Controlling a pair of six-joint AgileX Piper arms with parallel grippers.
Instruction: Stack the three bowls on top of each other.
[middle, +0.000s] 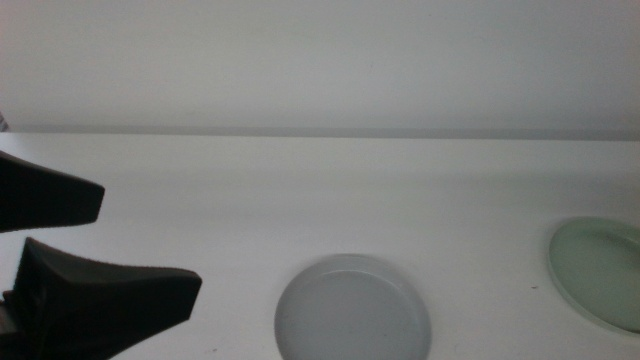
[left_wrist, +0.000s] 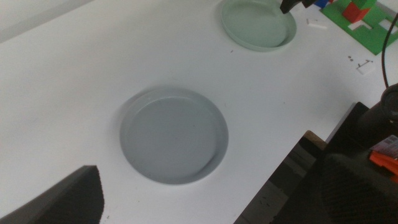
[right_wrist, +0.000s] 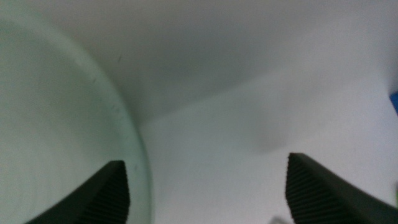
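The grey bowl (middle: 352, 310) sits at the table's near edge, empty; it also shows in the left wrist view (left_wrist: 174, 134). The pale green bowl (middle: 600, 272) lies to its right, cut by the picture's edge, and shows in the left wrist view (left_wrist: 258, 23) too. My left gripper (middle: 150, 243) is open and empty, left of the grey bowl and apart from it; the left wrist view (left_wrist: 211, 199) shows it above that bowl. My right gripper (right_wrist: 205, 193) is open at the green bowl's rim (right_wrist: 134, 143), one jaw over the bowl, one outside. The white bowl is out of view.
A green brick baseplate (left_wrist: 367, 25) with coloured bricks and small white pieces (left_wrist: 316, 23) lie beyond the green bowl. The table's front edge (left_wrist: 292, 168) runs close by the grey bowl, with dark equipment (left_wrist: 367, 174) below it. A white wall (middle: 320, 60) stands behind the table.
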